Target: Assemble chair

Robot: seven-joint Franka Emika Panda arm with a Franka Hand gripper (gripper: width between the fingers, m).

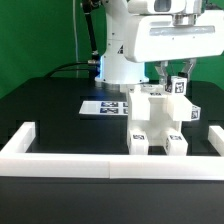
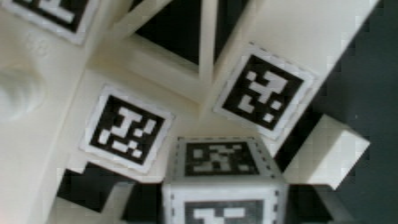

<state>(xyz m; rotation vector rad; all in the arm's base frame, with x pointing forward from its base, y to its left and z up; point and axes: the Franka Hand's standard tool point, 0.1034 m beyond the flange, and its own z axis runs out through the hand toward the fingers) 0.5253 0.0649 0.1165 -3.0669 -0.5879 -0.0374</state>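
Observation:
The chair [image 1: 155, 125], a matte-white blocky assembly with black-and-white tags, stands on the black table just behind the front border wall. My gripper [image 1: 165, 82] reaches down onto its top from the white arm above. In the wrist view, a white tagged block [image 2: 217, 170] fills the place between the jaws, and the black finger pads show at its sides. Behind it lie a white braced panel [image 2: 178, 55] and two tagged faces [image 2: 128, 128] [image 2: 267, 88]. A tagged piece [image 1: 180, 87] sits between the gripper's fingers in the exterior view.
The marker board [image 1: 103, 105] lies flat behind the chair, toward the exterior view's left. A low white border wall [image 1: 100, 165] runs along the front and turns back at both sides. The robot's base [image 1: 122, 60] stands at the back.

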